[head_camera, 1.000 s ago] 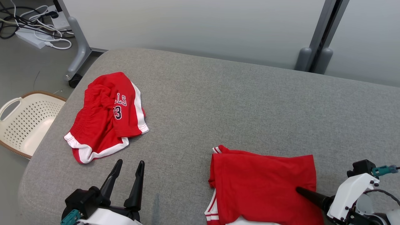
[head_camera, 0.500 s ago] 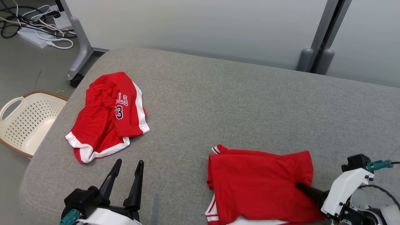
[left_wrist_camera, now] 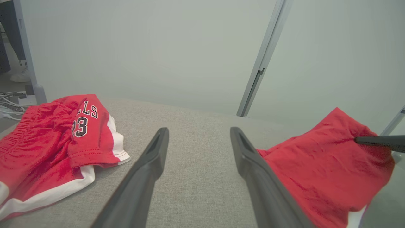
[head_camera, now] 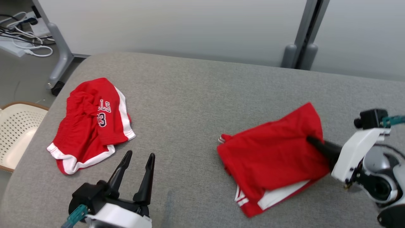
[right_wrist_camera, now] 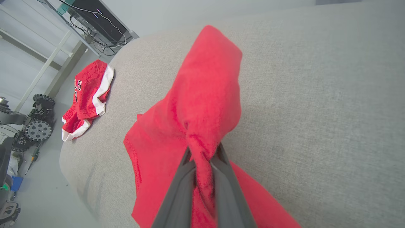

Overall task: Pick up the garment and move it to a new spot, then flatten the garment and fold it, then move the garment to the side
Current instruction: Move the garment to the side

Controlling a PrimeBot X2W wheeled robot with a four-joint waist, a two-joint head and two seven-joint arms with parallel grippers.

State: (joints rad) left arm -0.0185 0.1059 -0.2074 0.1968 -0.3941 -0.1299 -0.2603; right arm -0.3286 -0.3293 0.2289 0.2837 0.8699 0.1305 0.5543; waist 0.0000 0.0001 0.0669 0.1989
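Red garment (head_camera: 272, 152) lay on the right side of the gray cushion (head_camera: 196, 95), with one corner lifted up. The right gripper (head_camera: 311, 139) had its fingers squeezed tight on that corner, and one finger's tip showed on top of the cloth. The left gripper (head_camera: 140, 155) hung near the front, fingers wide apart, holding nothing. Far to the left lay red shorts (head_camera: 85, 126); a fold hid some of their letters. A white basket (head_camera: 15, 126) was cut off at the edge.
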